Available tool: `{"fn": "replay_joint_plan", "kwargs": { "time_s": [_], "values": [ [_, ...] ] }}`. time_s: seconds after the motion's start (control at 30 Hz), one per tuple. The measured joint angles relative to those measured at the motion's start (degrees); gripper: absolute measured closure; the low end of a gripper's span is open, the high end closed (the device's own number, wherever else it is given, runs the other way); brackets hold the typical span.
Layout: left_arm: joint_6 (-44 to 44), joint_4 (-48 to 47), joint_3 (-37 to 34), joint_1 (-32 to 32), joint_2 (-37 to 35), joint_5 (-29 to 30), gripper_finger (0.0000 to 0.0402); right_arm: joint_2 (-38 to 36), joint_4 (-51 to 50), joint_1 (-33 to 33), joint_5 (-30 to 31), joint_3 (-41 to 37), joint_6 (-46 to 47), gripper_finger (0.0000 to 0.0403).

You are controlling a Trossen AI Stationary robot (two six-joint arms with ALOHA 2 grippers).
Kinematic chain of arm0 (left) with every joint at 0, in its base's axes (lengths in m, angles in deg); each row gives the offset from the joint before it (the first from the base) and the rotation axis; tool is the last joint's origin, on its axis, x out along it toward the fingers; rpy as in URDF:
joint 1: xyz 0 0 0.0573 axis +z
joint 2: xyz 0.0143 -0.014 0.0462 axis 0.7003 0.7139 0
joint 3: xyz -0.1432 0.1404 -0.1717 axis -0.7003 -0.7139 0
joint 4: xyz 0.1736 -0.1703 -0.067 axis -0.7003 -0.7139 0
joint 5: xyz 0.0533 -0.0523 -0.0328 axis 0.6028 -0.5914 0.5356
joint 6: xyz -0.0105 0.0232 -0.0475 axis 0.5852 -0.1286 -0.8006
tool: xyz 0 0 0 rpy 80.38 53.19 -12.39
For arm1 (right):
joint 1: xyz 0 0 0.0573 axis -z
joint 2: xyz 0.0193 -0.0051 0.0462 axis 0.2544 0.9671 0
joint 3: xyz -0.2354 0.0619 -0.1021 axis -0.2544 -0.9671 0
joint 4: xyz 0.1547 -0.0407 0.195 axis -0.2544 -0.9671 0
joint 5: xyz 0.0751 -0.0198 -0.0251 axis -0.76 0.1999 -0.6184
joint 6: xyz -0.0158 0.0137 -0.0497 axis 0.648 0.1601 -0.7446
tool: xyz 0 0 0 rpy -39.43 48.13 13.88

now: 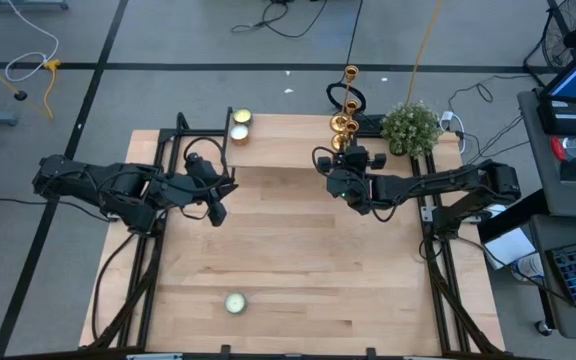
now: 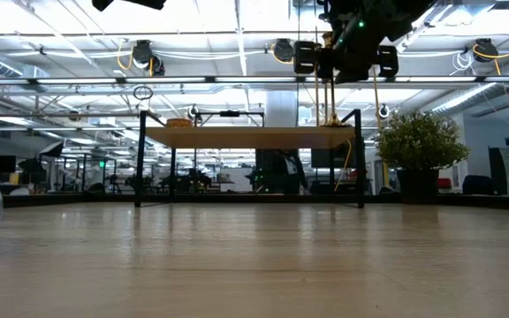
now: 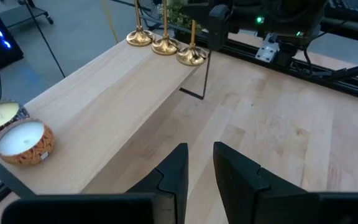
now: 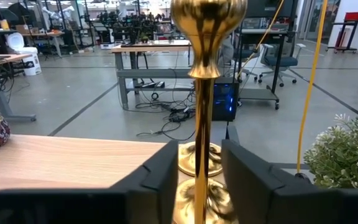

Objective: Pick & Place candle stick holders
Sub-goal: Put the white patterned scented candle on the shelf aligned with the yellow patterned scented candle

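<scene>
Three shiny gold candle stick holders stand in a row on their round bases at the right end of a raised wooden shelf (image 1: 298, 125): far (image 1: 351, 75), middle (image 1: 343, 121) and nearest (image 1: 340, 142); they also show in the left wrist view (image 3: 165, 45). My right gripper (image 4: 201, 177) is open, with one finger on each side of the nearest holder's slim stem (image 4: 201, 124), high on the stem and apart from it. My left gripper (image 1: 218, 208) hovers open by a narrow gap and empty (image 3: 201, 171) over the table left of centre.
Two round candles in tins (image 1: 238, 125) sit at the shelf's left end (image 3: 23, 142). Another candle (image 1: 235, 303) lies near the table's front edge. A small potted plant (image 1: 410, 126) stands right of the holders. Bare tabletop (image 1: 298, 240) lies between the arms.
</scene>
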Motion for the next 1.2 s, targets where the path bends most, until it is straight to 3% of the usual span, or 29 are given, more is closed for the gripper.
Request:
{"fn": "replay_joint_plan", "kwargs": {
  "time_s": [0.17, 0.33, 0.87, 1.2],
  "values": [
    [0.5, 0.5, 0.0, -0.5, 0.0, -0.1, 0.0321, 0.0, 0.3, -0.5, 0.1, 0.0, 0.0, 0.0236],
    [0.6, 0.5, 0.0, -0.9, 0.0, -0.1, 0.0321, 0.0, 0.4, -1.7, 1.7, 0.0, 0.0, 0.0213],
    [-0.5, 1.4, 0.0, -1.9, 0.0, 0.0, 0.0321, 0.0, 0.4, -4.8, 3.5, 0.0, -0.2, 0.0213],
    [0.3, 2.4, 0.0, -3.5, 0.0, 0.1, 0.0321, 0.0, 1.7, -7.9, 9.4, 0.0, -1.9, 0.0213]
  ]
}}
